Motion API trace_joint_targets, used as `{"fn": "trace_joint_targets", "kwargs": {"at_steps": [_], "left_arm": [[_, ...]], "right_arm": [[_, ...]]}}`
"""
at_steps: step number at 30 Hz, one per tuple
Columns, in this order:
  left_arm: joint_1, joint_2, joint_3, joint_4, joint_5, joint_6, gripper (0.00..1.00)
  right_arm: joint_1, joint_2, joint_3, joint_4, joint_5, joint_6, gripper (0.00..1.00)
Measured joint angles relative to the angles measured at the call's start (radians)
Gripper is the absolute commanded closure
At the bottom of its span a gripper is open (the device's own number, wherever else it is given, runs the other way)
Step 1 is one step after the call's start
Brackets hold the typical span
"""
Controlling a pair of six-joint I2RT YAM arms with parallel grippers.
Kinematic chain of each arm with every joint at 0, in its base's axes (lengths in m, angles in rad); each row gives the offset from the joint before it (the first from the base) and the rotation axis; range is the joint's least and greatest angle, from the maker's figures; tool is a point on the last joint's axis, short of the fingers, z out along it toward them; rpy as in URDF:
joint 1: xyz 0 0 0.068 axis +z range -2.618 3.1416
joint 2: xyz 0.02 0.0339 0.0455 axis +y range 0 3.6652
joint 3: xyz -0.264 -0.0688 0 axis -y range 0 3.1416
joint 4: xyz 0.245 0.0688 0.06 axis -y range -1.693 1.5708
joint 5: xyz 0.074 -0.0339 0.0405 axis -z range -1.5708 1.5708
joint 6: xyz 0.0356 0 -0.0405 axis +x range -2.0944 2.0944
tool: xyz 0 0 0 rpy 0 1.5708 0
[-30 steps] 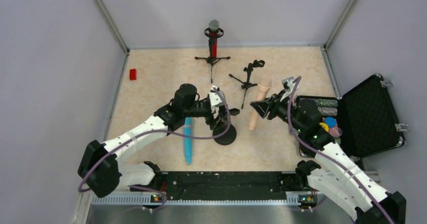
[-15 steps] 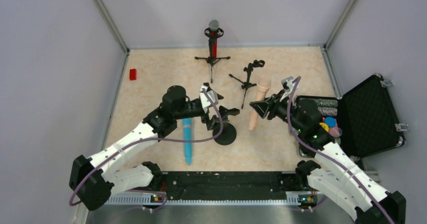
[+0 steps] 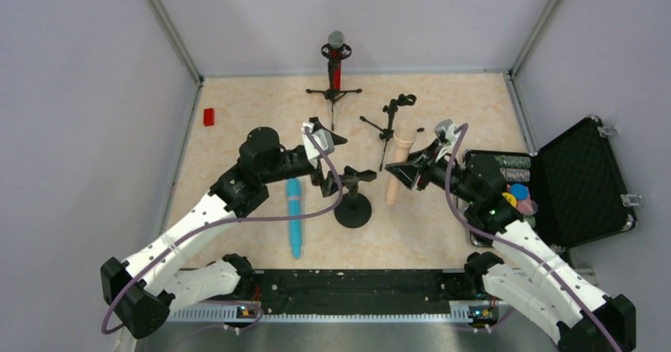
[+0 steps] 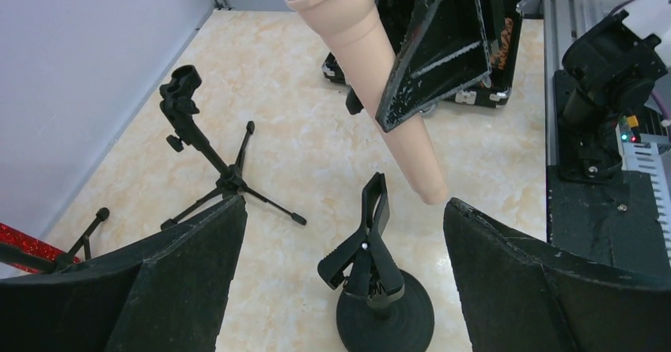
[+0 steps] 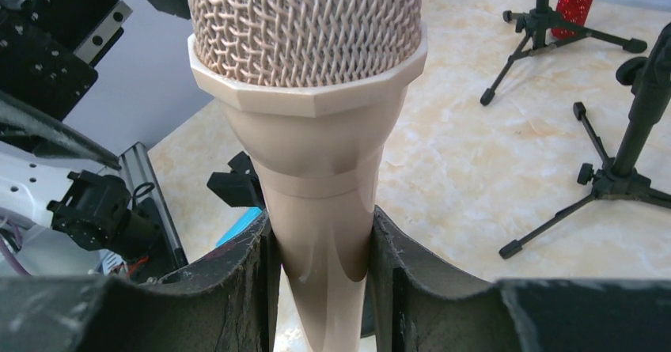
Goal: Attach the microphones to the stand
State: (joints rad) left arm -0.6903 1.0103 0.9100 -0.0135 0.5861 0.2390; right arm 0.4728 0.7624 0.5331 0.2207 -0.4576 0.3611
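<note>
Fingers of the right hand (image 3: pixel 405 170) clamp the peach-beige microphone (image 3: pixel 393 192), tilted above the middle of the tabletop (image 3: pixel 237 130) beside the round-base clip stand (image 3: pixel 353 208); the left hand (image 3: pixel 332 156) gapes empty near that clip. One of three looks done: the red microphone (image 3: pixel 336 75) sits in the tripod stand (image 3: pixel 334 93) at the far edge, while the light-blue microphone (image 3: pixel 294 217) lies flat toward the near edge and a second tripod (image 3: pixel 389 126) stands bare.

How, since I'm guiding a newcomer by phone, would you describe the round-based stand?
Find the marble-patterned table, then the blue microphone lying flat near its front. Right of it stands a short black stand with a clip on top; unlike the two tripod stands behind, it rests on a round disc.
</note>
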Motion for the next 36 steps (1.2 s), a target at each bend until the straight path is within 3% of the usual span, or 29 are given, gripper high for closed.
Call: {"fn": "trace_joint_targets", "kwargs": {"at_steps": [14,25,36], "left_arm": [[0.0,0.134,0.069,-0.111,0.011,-0.049,0.01],[0.0,0.122,-0.058,-0.058,-0.016,0.051,0.01],[0.002,0.13,-0.063,-0.011,0.023,0.154,0.01]], "right_arm": [[0.0,-0.001,0.002,0.026,-0.029,-0.056,1.0],[0.0,-0.003,0.005,0.085,-0.079,-0.097,1.0],[0.0,0.019,0.005,0.207,-0.158,-0.126,1.0]]}}
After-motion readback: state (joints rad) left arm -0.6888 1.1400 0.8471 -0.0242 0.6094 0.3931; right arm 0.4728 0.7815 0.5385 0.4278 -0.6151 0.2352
